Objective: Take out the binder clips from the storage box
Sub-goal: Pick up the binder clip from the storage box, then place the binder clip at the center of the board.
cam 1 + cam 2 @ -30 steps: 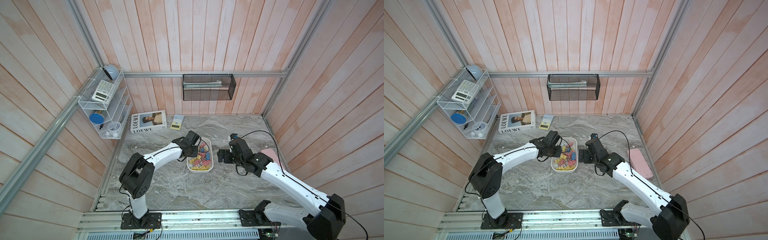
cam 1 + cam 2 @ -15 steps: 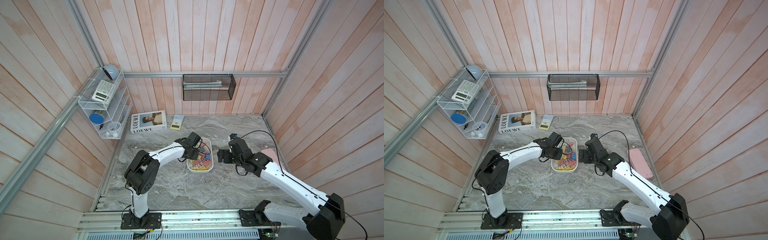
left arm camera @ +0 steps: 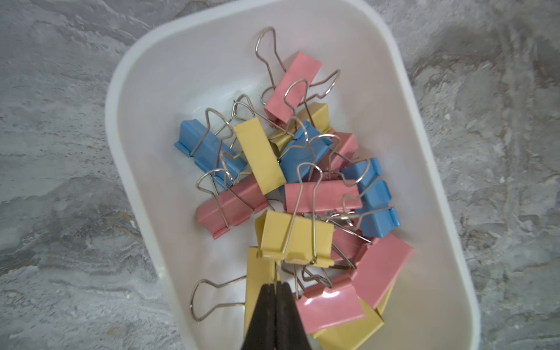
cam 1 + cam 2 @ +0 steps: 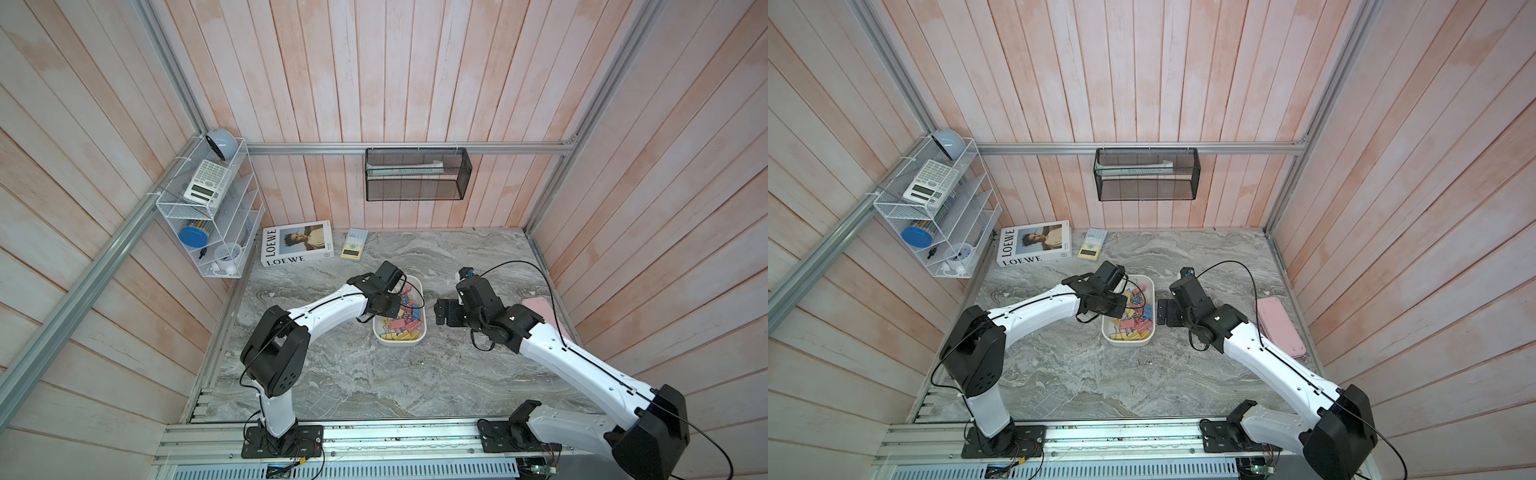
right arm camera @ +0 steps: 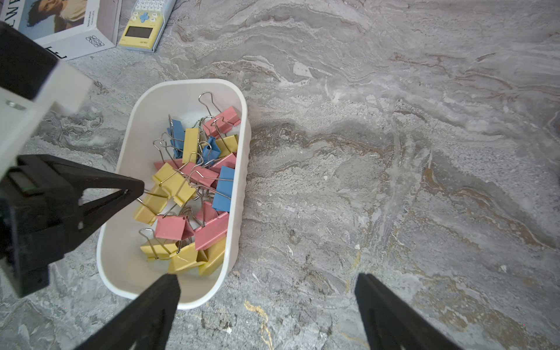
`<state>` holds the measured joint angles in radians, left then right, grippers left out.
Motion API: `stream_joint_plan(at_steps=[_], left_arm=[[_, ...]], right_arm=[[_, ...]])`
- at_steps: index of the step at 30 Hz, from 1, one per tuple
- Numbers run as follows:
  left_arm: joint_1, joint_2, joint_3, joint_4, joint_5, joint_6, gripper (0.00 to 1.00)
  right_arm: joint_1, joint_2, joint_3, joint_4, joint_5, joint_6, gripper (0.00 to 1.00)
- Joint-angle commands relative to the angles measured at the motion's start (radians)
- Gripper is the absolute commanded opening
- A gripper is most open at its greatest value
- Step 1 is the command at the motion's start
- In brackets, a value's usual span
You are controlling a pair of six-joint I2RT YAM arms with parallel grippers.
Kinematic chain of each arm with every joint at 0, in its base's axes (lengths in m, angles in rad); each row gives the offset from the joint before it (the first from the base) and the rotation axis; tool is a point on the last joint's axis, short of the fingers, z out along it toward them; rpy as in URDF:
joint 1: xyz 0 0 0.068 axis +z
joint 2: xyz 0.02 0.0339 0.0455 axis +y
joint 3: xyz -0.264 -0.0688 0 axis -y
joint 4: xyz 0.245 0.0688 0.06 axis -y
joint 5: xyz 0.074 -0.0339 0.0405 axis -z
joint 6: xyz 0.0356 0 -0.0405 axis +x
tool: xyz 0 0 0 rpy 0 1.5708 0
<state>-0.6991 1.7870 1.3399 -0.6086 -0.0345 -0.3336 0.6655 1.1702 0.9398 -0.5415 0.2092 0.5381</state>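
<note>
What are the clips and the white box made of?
The clips look like painted metal: crisply folded pastel bodies with a slight sheen, and bare silvery wire handles. The box is probably plastic: smooth, white, with rounded moulded corners.

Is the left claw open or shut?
Shut: the left claw has its black tips together, pinching what looks like the wire handle of a yellow clip in the box.

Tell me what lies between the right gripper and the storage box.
Only bare marble tabletop separates right gripper and storage box, seen in both top views.
</note>
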Motion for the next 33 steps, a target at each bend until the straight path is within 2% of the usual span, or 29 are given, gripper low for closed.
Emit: stream_joint_plan(at_steps=[1,9,15,19,23,27,29,33], left_arm=[[0.005,-0.099,-0.023,-0.026,-0.056,-0.033,0.00],[0.039,-0.233,-0.073,-0.029,-0.088,-0.114,0.00],[0.222,-0.374,-0.257,0.126,-0.036,-0.228,0.00],[0.372,-0.405,-0.371,0.274,0.018,-0.273,0.00],[0.483,-0.365,-0.419,0.410,0.041,-0.286,0.00],[0.599,-0.249,-0.414,0.532,0.167,-0.334,0.00],[0.635,-0.187,-0.396,0.583,0.226,-0.343,0.00],[0.667,-0.076,-0.337,0.602,0.263,-0.332,0.00]], right_arm=[[0.006,0.019,0.030,0.029,-0.008,-0.011,0.98],[0.009,0.056,0.066,0.059,-0.043,-0.012,0.98],[0.042,0.089,0.090,0.079,-0.056,-0.013,0.98],[0.069,0.125,0.116,0.068,-0.047,-0.015,0.98],[0.105,0.149,0.137,0.060,-0.002,-0.030,0.98],[0.120,0.176,0.155,0.064,-0.001,-0.022,0.98],[0.120,0.188,0.159,0.076,-0.016,-0.009,0.98],[0.128,0.247,0.202,0.078,-0.070,-0.034,0.98]])
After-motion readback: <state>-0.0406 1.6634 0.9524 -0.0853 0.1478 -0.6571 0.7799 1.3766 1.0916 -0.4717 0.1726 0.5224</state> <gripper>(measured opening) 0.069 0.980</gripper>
